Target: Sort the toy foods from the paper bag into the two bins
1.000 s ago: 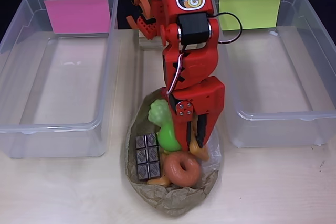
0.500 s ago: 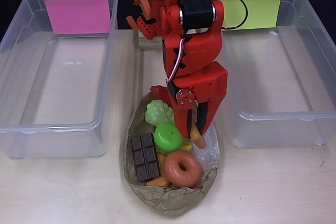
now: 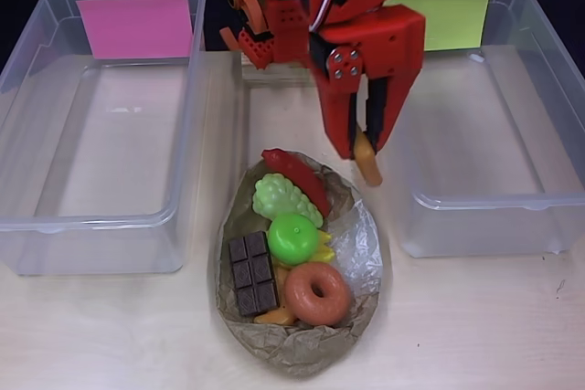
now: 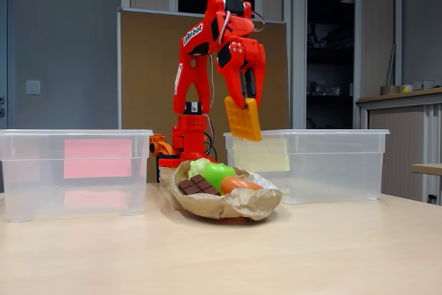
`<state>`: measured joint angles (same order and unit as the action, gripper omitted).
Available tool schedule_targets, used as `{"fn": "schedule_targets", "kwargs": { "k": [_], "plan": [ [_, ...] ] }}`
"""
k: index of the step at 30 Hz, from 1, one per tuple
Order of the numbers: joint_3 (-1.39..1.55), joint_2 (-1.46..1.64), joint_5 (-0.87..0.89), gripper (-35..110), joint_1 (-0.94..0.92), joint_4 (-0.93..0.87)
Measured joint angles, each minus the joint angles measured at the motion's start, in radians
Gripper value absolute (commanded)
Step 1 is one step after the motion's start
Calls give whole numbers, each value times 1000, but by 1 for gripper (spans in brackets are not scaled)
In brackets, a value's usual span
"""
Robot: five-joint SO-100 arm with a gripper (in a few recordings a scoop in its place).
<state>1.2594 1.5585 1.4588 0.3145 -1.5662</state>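
Pale wood surface. Brown pinboard behind, grey wall with a switch plate, cabinet at right. Dim lighting.
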Motion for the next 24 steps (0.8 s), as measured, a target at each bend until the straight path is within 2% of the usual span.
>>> {"fn": "schedule_targets", "kwargs": {
  "k": [11, 19, 24],
  "plan": [
    [112, 256, 279, 0, 230, -86],
    [206, 253, 681, 1, 488, -75],
    [242, 207, 905, 8, 617, -34]
  ]
}}
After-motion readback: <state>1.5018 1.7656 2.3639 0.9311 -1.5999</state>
